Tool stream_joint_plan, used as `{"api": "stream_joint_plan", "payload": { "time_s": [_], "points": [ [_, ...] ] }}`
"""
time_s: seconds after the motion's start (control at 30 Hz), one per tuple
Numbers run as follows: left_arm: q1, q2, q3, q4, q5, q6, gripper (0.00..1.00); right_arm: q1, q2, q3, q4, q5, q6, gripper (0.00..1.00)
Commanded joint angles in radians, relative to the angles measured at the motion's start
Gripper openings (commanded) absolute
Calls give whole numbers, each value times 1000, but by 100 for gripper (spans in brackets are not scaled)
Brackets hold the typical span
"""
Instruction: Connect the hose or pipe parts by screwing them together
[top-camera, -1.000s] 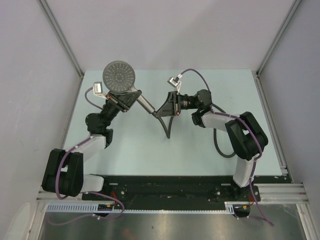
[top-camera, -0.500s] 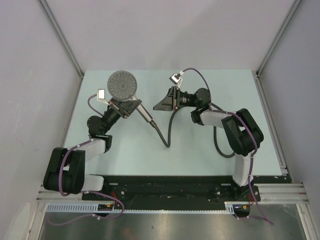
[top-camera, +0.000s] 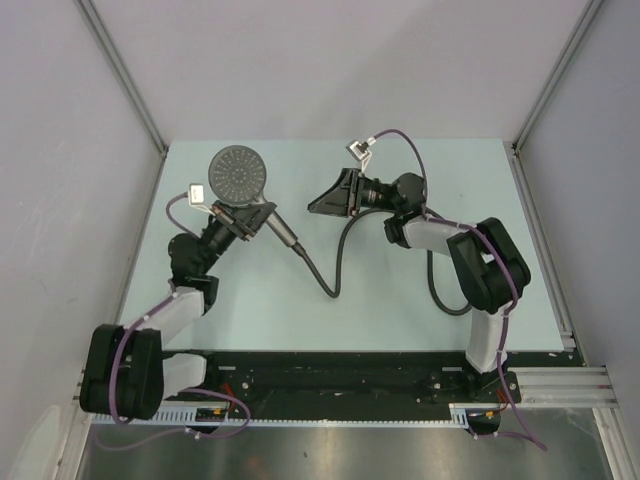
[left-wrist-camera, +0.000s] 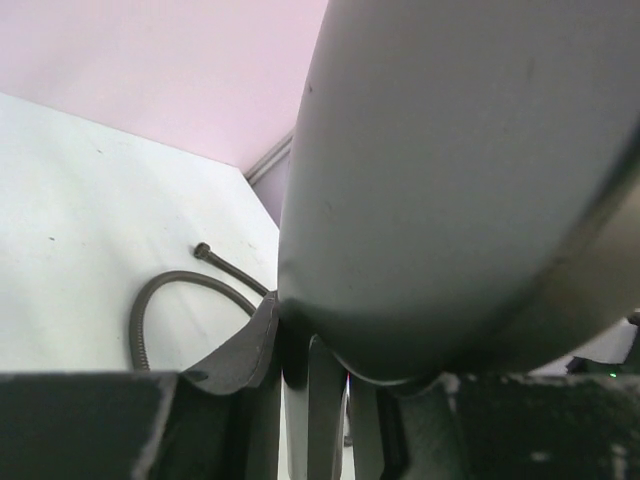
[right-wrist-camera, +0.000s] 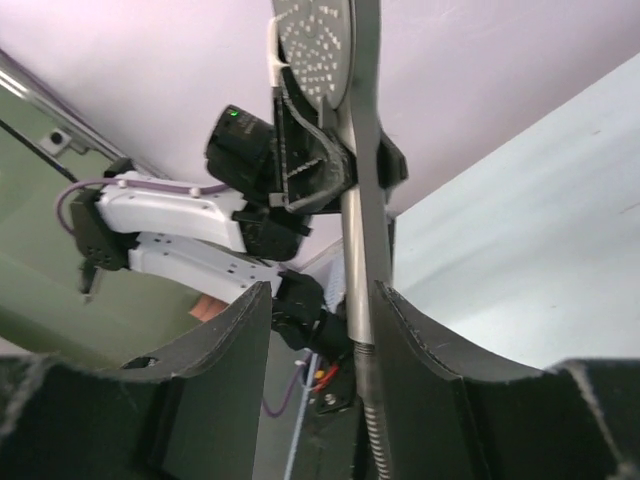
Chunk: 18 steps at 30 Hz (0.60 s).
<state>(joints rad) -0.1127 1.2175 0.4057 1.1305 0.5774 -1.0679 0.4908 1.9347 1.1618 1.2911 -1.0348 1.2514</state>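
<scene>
My left gripper (top-camera: 246, 216) is shut on the straight handle of the dark grey shower head (top-camera: 239, 172), whose dotted face points up. In the left wrist view the shower head fills much of the frame, with the handle between the left gripper's (left-wrist-camera: 325, 400) fingers. The grey hose (top-camera: 338, 268) joins the handle's lower end, drops to the table and curves up behind my right gripper (top-camera: 318, 205). That gripper is open and apart from the hose. In the right wrist view the handle and the hose (right-wrist-camera: 368, 410) show between the spread fingers of the right gripper (right-wrist-camera: 320, 345).
More of the hose (top-camera: 436, 292) loops on the table by the right arm, and its free end (left-wrist-camera: 202, 249) lies flat there. Purple robot cables (top-camera: 400, 140) arch over the right wrist. Grey walls enclose the pale table (top-camera: 480, 190) on three sides.
My right gripper has opened and moved away from the joint of handle and hose. The left arm has lowered the shower head a little.
</scene>
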Motion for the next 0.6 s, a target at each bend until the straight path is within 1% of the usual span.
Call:
{"api": "stream_joint_plan", "payload": {
  "time_s": [0.0,0.03,0.07,0.1,0.13,0.17,0.2,0.23,0.27,0.3,0.33,0.37,0.4,0.47,0.5,0.57],
  "points": [
    [8,-124,22,-133,-103,115,1,18,-135,-8,-223,66,-373,49],
    [8,-157,27,-193,-116,134,0,29,-163,-14,-321,97,-459,49],
    [8,-171,33,-228,-144,144,0,41,-230,-19,-431,142,-671,50],
    [8,-185,36,-288,-158,151,1,57,-265,-20,-661,288,-781,50],
    [8,-212,39,-308,-169,157,0,108,-301,-21,-756,377,-882,52],
    [7,-222,42,-325,-183,158,0,139,-365,-22,-832,466,-1075,54],
    [7,-231,45,-366,-189,160,0,178,-385,-27,-925,614,-1137,55],
    [5,-246,53,-385,-194,161,1,233,-408,-31,-950,678,-1193,57],
    [4,-254,58,-403,-209,164,0,262,-424,-40,-966,726,-1249,58],
    [2,-260,64,-443,-217,167,1,287,-451,-59,-984,819,-1291,59],
    [1,-266,73,-463,-223,171,0,339,-462,-71,-989,863,-1316,60],
    [-1,-276,76,-483,-231,174,0,365,-471,-85,-989,904,-1337,61],
    [-7,-277,79,-515,-244,175,0,389,-491,-100,-1001,982,-1384,61],
    [-10,-288,85,-535,-254,178,0,469,-506,-109,-1019,1033,-1429,64],
    [-13,-289,87,-554,-258,178,0,498,-514,-114,-1036,1102,-1461,66],
    [-13,-291,94,-569,-258,175,0,560,-517,-126,-1049,1148,-1480,68]
  ]
}}
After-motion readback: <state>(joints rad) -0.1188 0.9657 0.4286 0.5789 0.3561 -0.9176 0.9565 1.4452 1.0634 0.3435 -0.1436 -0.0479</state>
